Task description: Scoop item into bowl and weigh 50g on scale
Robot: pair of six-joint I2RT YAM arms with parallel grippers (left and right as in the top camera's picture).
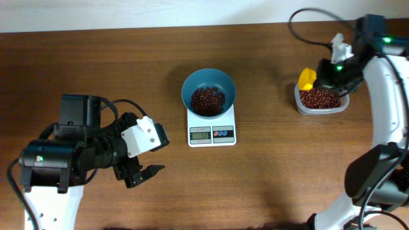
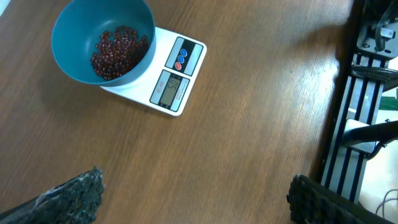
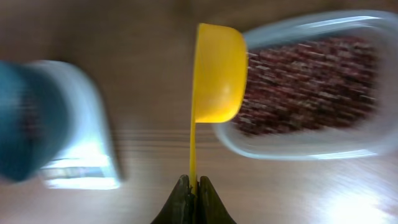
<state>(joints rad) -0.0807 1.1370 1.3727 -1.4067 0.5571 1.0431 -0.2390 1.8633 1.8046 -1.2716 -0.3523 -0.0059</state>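
Status: part done. One bowl [image 1: 208,82] sits on the one scale [image 1: 211,133] and holds a shallow heap of beans [image 1: 208,101]. The display reads 50. Well right of the scale, one tub [image 1: 321,110] holds further beans. The right claw [image 3: 193,186] is clamped on the handle of one yellow scoop [image 3: 217,71] at the tub's scale-side rim. The left claw [image 1: 144,174], left of the scale, gapes empty above the bench [image 1: 96,57].
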